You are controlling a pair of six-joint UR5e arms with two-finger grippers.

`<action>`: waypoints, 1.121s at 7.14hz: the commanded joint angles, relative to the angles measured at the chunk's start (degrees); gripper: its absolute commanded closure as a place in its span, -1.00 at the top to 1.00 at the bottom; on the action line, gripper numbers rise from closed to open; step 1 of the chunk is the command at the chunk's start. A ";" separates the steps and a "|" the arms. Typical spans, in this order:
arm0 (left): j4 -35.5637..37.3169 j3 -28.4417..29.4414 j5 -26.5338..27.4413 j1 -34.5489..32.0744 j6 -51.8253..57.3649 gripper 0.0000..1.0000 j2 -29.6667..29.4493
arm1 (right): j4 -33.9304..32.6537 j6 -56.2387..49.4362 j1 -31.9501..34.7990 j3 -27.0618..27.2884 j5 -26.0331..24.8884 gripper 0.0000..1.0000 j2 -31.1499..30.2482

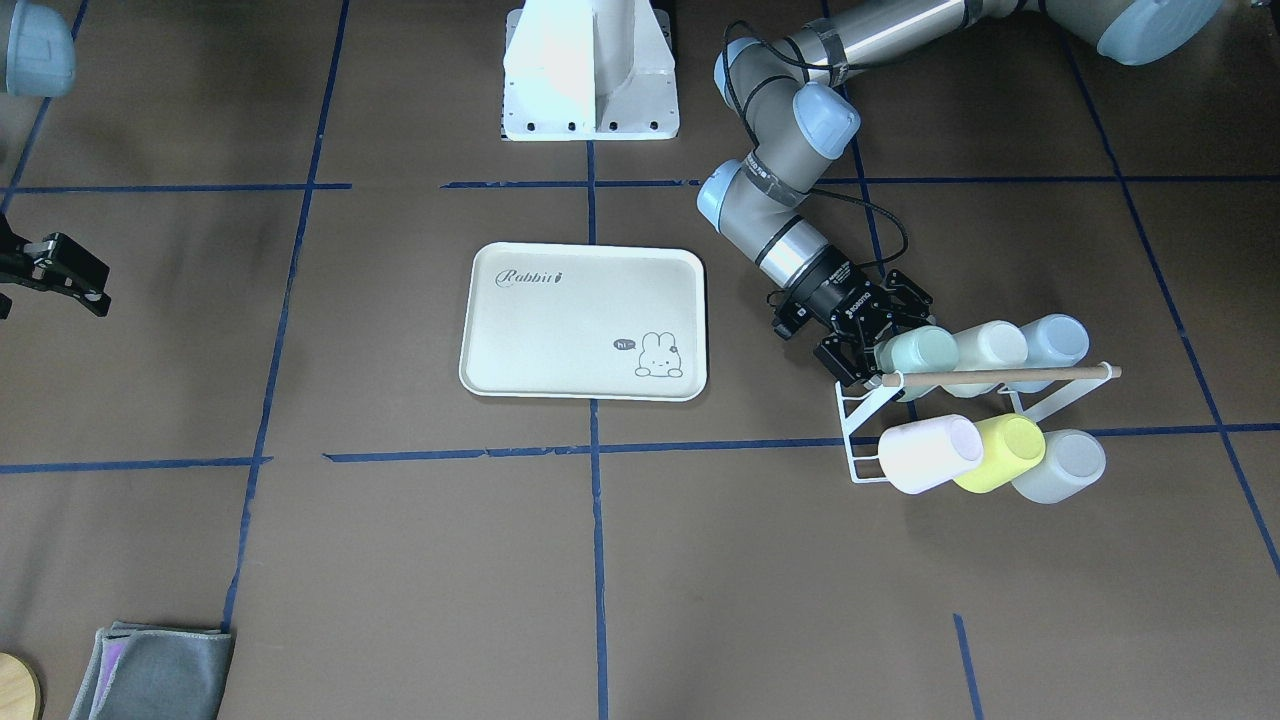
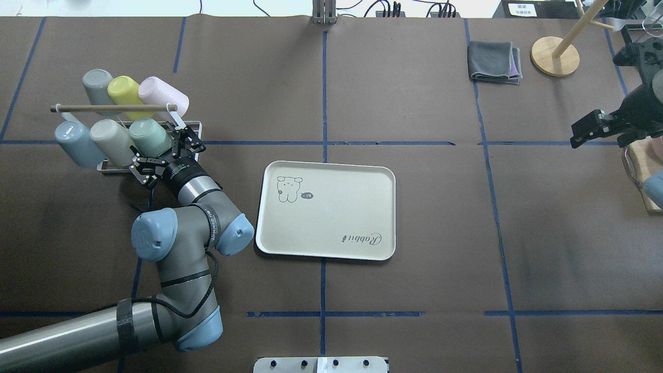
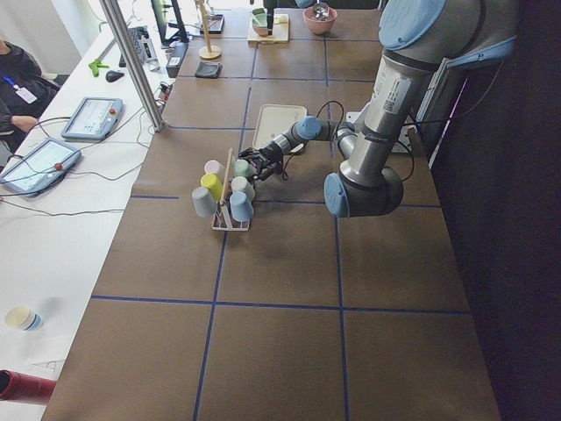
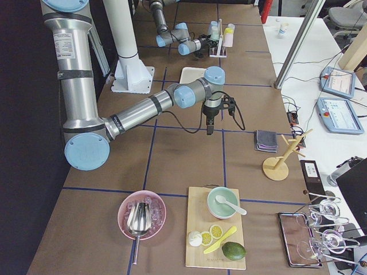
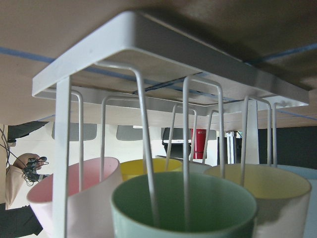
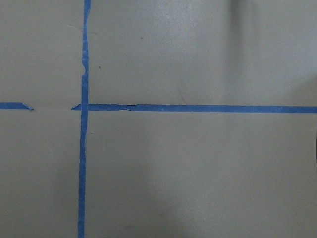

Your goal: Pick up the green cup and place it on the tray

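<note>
Jaws on our left gripper (image 1: 888,342) stand wide apart, one on each side of the mouth end of the green cup (image 1: 925,350). They hold nothing, and we cannot tell whether a finger touches the cup's wall. Between the jaws the cup lies tilted on a wire peg of the white rack (image 1: 858,440), mouth toward the gripper, and our wrist view shows the peg running up inside it. That is our first worry: if we close and pull off the peg's line, the rim may snag the wire and drag or tip the light rack. Just beyond one jaw sits the cream cup (image 1: 990,345), so the finger on that side could pinch both cups or nudge the neighbour loose. The wooden rod (image 1: 1000,376) runs along the rack near the cup, and a careless lift might strike it. The tray (image 1: 570,330) lies well apart, off to the side of the wrist. Farthest off hangs our right gripper (image 1: 60,268), and its jaws stand wide open.
</note>
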 commanded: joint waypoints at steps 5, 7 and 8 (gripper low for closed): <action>-1.23 -0.07 0.00 -0.03 0.19 -0.01 -0.04 | 0.00 0.06 0.02 0.00 0.09 1.00 -0.09; -0.97 -0.94 0.00 -0.21 0.28 -0.03 0.13 | 0.00 0.06 0.02 0.00 0.09 1.00 -0.09; -0.88 -1.56 0.00 -0.30 1.76 -0.03 0.22 | 0.00 0.06 0.02 0.00 0.00 1.00 -0.09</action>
